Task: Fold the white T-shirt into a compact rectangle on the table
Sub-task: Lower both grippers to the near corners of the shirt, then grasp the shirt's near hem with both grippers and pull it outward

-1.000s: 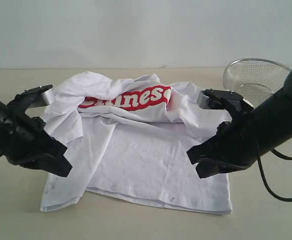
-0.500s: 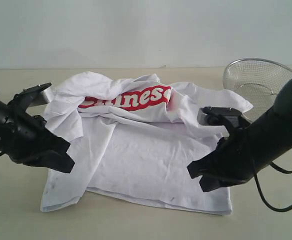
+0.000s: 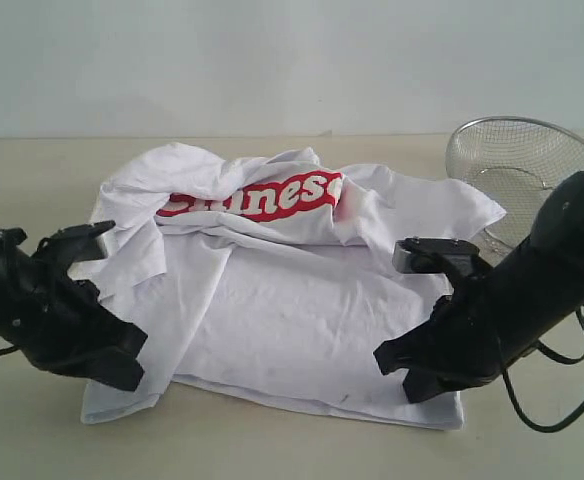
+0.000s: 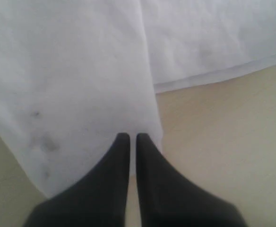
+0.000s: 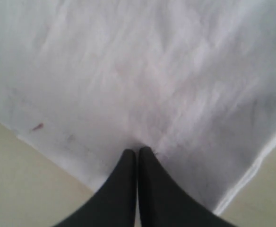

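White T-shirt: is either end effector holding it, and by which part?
Apparently not. Both the left end effector and right end effector are shut over the hem corners of the white T-shirt, no cloth visibly pinched.

Low front camera, two close wrist cameras

The exterior view sits low and faces across the table (image 3: 292,455) toward a pale wall (image 3: 292,60), with the white T-shirt (image 3: 302,310) at the centre of the frame. The left wrist view looks steeply down along the left gripper (image 4: 129,136), very near the cloth at one hem corner. The right wrist view does likewise along the right gripper (image 5: 138,151) at the other corner. Both corners also show low in the exterior frame.
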You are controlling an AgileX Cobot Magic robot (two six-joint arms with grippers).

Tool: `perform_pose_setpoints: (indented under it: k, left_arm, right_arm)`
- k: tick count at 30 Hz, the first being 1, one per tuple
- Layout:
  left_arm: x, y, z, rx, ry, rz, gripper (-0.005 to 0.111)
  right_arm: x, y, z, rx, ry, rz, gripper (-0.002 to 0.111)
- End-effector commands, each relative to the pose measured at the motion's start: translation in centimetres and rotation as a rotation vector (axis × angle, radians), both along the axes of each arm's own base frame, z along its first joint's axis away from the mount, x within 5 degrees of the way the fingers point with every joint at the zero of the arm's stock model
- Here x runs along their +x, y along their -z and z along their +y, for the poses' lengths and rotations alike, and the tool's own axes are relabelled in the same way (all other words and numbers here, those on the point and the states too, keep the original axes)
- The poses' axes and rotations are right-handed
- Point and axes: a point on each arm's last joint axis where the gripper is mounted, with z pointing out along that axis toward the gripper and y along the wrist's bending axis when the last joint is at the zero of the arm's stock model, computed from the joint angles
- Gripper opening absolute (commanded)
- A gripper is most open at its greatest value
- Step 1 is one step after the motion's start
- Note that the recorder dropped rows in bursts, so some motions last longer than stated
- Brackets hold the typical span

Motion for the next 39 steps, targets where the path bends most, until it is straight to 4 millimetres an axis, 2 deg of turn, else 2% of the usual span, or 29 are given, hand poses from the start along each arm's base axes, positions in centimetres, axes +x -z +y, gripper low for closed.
perform_pose_setpoints:
  k: [1, 7, 15, 19, 30, 33, 39]
  left_arm:
    - [0.0, 1.7, 0.0, 0.014, 0.002, 0.048, 0.005]
    - [0.0, 2.0, 0.2, 0.041, 0.025, 0.042, 0.005]
    - [-0.5, 0.2, 0.1, 0.019, 0.056, 0.022, 0.005]
    - [-0.7, -0.7, 0.6, 0.075, 0.044, 0.016, 0.005]
    - [-1.4, -1.0, 0.6, 0.070, 0.049, 0.086, 0.005]
    - [-1.5, -1.2, 0.6, 0.066, 0.052, 0.090, 0.005]
    - [-1.8, -2.5, 0.7, 0.068, 0.065, 0.042, 0.005]
  right_arm:
    - [-0.2, 0.2, -0.2, -0.021, -0.005, 0.020, 0.000]
    - [-0.7, 0.6, -1.0, -0.112, -0.015, 0.081, 0.000]
    - [-2.0, 0.8, -2.0, -0.229, -0.065, 0.216, 0.000]
    - [-2.6, 0.8, -2.4, -0.266, -0.100, 0.270, 0.000]
    - [-4.0, 0.5, -3.6, -0.388, -0.199, 0.415, 0.000]
    - [-4.3, -0.3, -3.7, -0.391, -0.241, 0.424, 0.000]
    - [-4.2, -3.5, -3.7, -0.379, -0.245, 0.269, 0.000]
